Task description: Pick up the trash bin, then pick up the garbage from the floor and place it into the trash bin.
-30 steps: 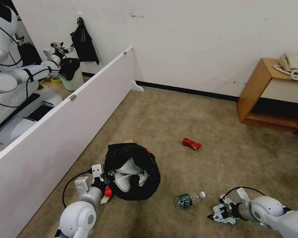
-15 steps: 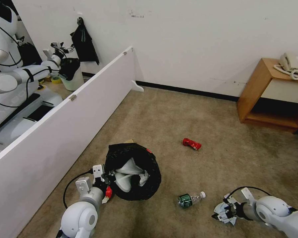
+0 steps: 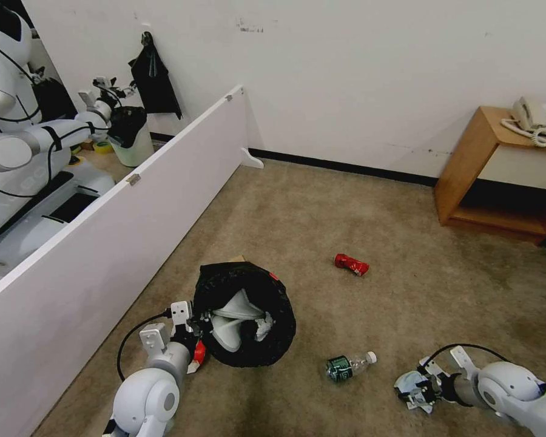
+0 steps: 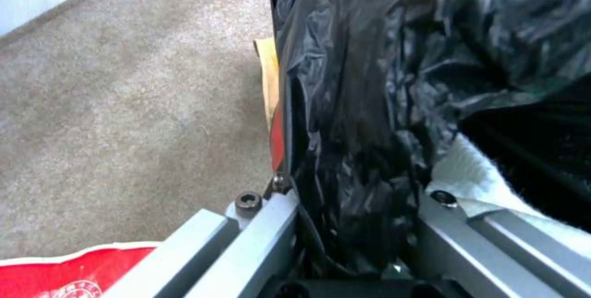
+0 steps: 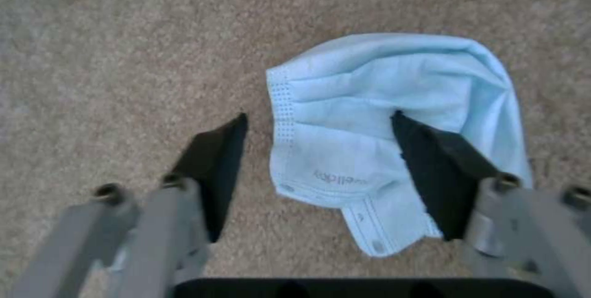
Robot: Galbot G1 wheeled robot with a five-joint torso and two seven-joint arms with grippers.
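The left claw [image 3: 197,331] is clamped on the black-lined rim of the trash bin [image 3: 246,315], near the carpet's partition edge. The right claw [image 5: 317,173] is closing over a light blue face mask [image 5: 394,136] on the carpet.

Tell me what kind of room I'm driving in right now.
Probably a mock hotel or office room used as a robot test area: tan carpet, a wooden side table with a desk phone, a white partition board, and another robot behind it.
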